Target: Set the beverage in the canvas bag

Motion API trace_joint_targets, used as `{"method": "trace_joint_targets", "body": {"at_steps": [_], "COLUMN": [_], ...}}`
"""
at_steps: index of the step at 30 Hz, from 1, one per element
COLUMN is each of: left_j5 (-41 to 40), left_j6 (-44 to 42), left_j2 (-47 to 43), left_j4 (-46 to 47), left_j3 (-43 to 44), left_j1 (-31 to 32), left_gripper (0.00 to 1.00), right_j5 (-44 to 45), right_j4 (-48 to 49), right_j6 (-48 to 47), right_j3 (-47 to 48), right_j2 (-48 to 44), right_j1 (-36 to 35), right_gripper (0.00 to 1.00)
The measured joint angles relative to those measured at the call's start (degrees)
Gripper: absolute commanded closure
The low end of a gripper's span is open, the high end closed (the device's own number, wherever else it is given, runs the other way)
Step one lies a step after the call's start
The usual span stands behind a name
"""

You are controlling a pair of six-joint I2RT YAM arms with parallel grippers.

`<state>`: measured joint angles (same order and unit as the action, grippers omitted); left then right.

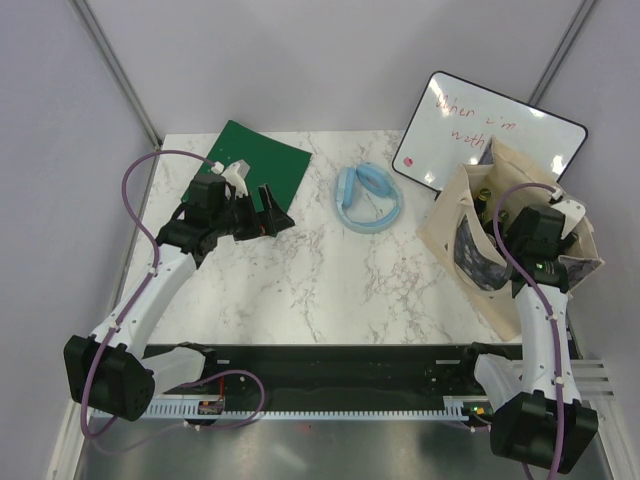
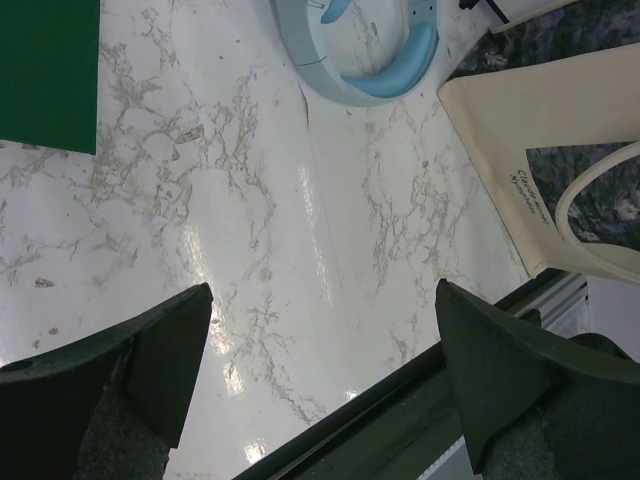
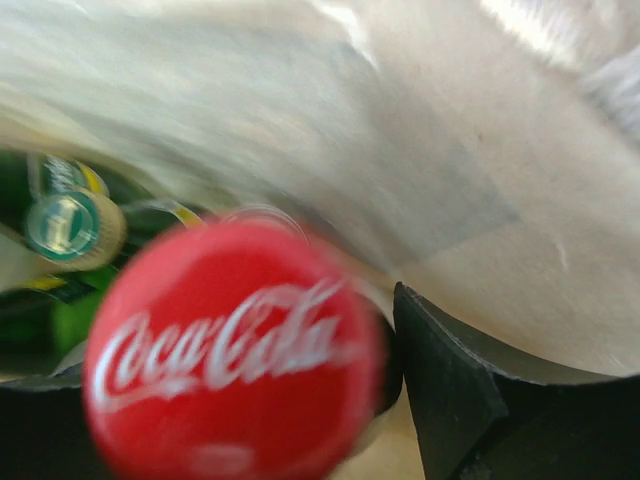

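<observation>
– Grey partition walls close round a white marbled bench [image 1: 300, 270], with two arms bolted at its near edge. What is the right arm doing?
– It runs straight forward from its base and bends down at the wrist into the mouth of the canvas bag [image 1: 447, 215]. The bag stands at the bench's right edge, just in front of a white board [image 1: 490, 130] with red writing.
– And the right end effector [image 3: 245, 400]?
– Down inside the bag, with a dark finger on each side of a cola bottle [image 3: 235, 350] with a red cap. The fingers stand partway apart. The wrist view is blurred, so I cannot tell whether they pinch the bottle or merely flank it.
– So the beverage is in the bag?
– Within its cloth walls, yes, beside a green bottle [image 3: 60, 225] with a teal-and-gold cap.
– The left arm?
– Angled forward from its base, with its wrist over the near corner of a green mat [image 1: 262, 160]. The left end effector [image 2: 322, 300] is spread wide, holding nothing, above bare marble. A pale blue curved band [image 1: 370, 200] lies mid-bench, between mat and bag.
</observation>
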<state>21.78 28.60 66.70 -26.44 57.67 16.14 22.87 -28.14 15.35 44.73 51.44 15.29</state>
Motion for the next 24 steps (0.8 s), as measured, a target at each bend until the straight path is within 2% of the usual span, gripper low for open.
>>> {"method": "trace_joint_targets", "body": {"at_steps": [12,24], "left_j5": [0.48,0.68], "left_j6": [0.02,0.02], "left_j2": [0.0,0.0], "left_j4": [0.0,0.0], "left_j3": [0.0,0.0], "left_j1": [0.0,0.0], "left_gripper": [0.0,0.0], "right_j5": [0.13,1.29], "right_j4": [1.95,-3.15], "right_j6": [0.98,-0.22], "right_j3": [1.77,15.61], "right_j2": [0.48,1.03], "right_j1": [0.0,0.02], "right_gripper": [0.21,0.18]}}
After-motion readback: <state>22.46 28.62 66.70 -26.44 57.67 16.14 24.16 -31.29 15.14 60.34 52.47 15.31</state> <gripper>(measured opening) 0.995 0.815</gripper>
